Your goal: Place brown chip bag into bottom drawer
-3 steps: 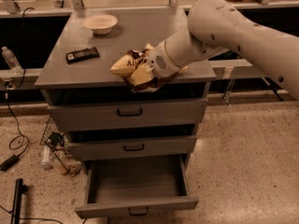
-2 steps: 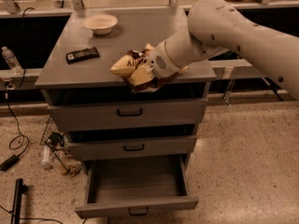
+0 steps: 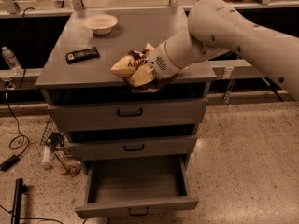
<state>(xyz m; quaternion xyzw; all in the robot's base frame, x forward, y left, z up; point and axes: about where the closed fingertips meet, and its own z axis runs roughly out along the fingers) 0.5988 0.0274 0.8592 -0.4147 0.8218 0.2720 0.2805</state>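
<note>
The brown chip bag (image 3: pixel 132 69), crinkled dark brown and cream-yellow, is held at the front edge of the grey cabinet top (image 3: pixel 135 36), partly overhanging it. My gripper (image 3: pixel 145 76) is at the end of the white arm that reaches in from the right, and it is shut on the bag; its fingers are mostly hidden by the foil. The bottom drawer (image 3: pixel 136 185) is pulled open below, and nothing shows inside it. The two drawers above it are shut.
A cream bowl (image 3: pixel 100 22) stands at the back left of the cabinet top. A small black bar wrapper (image 3: pixel 82 55) lies at its left. Cables, a wire basket and clutter (image 3: pixel 56 148) sit on the floor at the cabinet's left. A water bottle (image 3: pixel 9 59) stands at far left.
</note>
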